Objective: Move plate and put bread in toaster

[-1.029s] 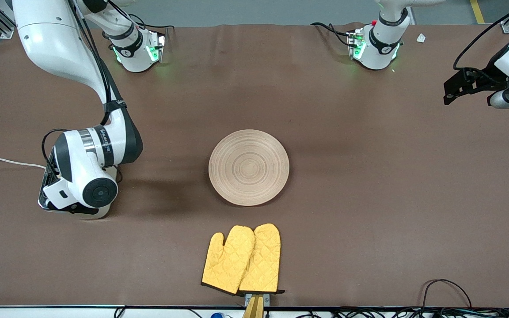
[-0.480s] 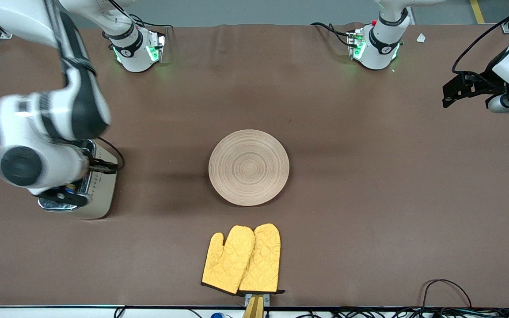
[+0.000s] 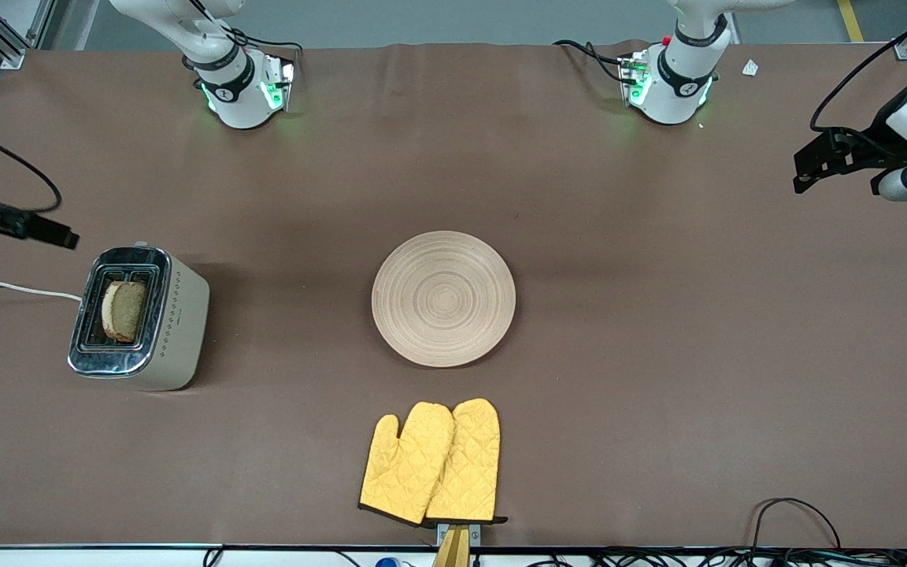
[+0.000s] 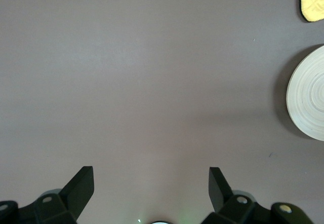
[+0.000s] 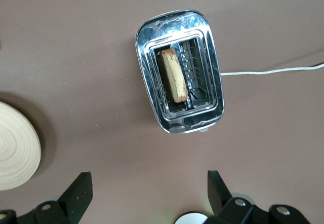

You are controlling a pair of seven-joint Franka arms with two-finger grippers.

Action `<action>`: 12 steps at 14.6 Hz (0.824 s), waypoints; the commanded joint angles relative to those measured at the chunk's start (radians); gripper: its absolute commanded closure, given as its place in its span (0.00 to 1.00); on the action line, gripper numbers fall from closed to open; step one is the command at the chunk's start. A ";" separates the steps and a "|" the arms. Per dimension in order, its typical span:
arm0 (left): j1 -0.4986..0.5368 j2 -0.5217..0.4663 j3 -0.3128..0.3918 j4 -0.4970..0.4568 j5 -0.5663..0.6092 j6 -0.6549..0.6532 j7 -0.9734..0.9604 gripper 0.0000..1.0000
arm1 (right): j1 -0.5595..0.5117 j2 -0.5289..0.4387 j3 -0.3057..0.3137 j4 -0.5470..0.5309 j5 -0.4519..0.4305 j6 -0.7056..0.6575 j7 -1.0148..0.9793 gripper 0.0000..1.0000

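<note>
Bread (image 3: 124, 310) stands in toaster (image 3: 141, 317) slot; pincers apparently empty.

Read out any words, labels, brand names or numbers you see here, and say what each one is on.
None can be read.
toaster: a row of small dark marks on its side, too small to read.
plate, bread and yellow oven mitts: no text.

Glossy chrome tops the toaster (image 3: 138, 319); the plate (image 3: 443, 298) is matt grooved wood.
</note>
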 commanded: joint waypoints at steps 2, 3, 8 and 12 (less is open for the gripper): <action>0.000 0.020 0.000 0.036 0.045 -0.003 0.003 0.00 | -0.006 -0.120 0.012 -0.100 0.015 -0.015 -0.007 0.00; 0.000 0.020 0.000 0.036 0.048 -0.003 0.003 0.00 | -0.012 -0.159 0.012 -0.147 0.017 -0.011 -0.008 0.00; -0.005 0.020 -0.005 0.036 0.035 -0.007 0.009 0.00 | -0.027 -0.288 0.010 -0.341 0.015 0.108 -0.024 0.00; -0.023 0.017 -0.025 0.036 0.032 -0.018 0.011 0.00 | -0.042 -0.283 0.013 -0.338 0.018 0.160 -0.111 0.00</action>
